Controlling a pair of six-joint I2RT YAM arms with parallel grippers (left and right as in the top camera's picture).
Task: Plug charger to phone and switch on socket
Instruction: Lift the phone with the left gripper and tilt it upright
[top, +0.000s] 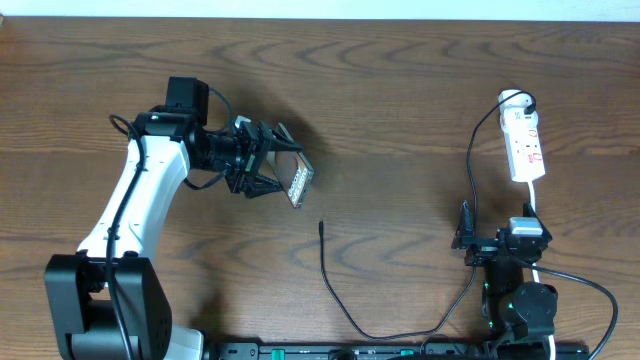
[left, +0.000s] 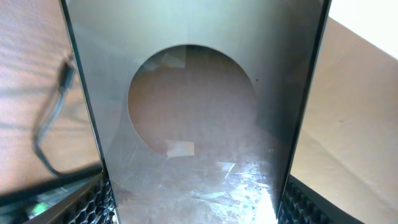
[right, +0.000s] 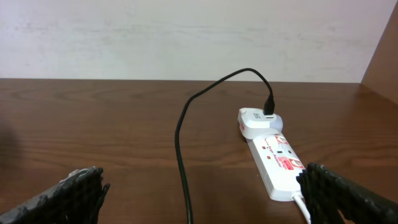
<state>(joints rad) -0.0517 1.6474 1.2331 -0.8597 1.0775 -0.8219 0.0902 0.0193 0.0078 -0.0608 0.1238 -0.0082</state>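
Observation:
My left gripper (top: 262, 165) is shut on the phone (top: 297, 178), holding it by its long edges above the table, tilted. In the left wrist view the phone (left: 199, 93) fills the frame between the fingers (left: 93, 202), its glossy screen mirroring a round shape. The charger (top: 322, 228) lies on the table with its plug tip just below the phone. Its cable loops along the near edge and up to the white adapter (top: 514, 99) in the socket (top: 526, 146). My right gripper (right: 205, 193) stands wide open, the charger (right: 180, 143) running between its fingers and the socket (right: 277, 158) by the right one.
Dark wood table (top: 400, 120) with a pale wall behind it (right: 186, 37). The socket's white cord (top: 535, 205) runs down past the right arm. A black rail (top: 380, 350) lines the near edge between the arm bases.

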